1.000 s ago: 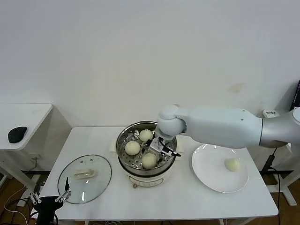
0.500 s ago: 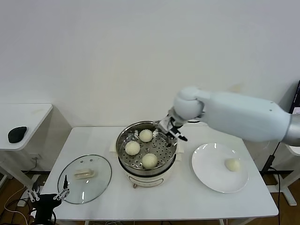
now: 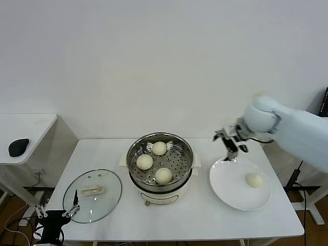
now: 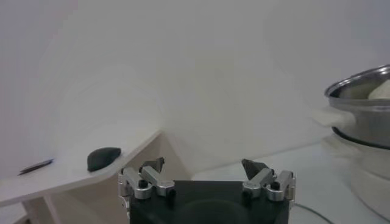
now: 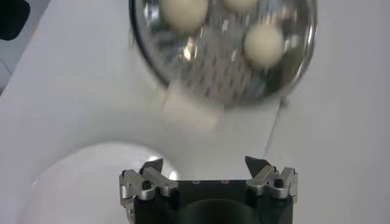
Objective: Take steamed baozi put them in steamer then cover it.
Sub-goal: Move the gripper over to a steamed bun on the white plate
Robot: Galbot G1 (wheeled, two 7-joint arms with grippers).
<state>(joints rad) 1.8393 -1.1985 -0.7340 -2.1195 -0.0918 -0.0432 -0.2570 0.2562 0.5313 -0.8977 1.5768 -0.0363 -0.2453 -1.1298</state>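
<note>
Three pale baozi lie in the shiny steel steamer at the table's middle; they also show in the right wrist view. A fourth baozi sits on the white plate at the right. My right gripper is open and empty, in the air between the steamer and the plate, above the plate's far edge. The glass cover with its cream handle lies flat on the table at the left. My left gripper is open and empty, in the air by the table's front left corner.
A side table at the far left holds a black mouse. The steamer's side shows in the left wrist view. The table's front edge runs close below the cover and plate.
My right gripper has left the steamer empty, leaving a third baozi there, and swung right to above the plate's far edge. The left arm has barely moved.
</note>
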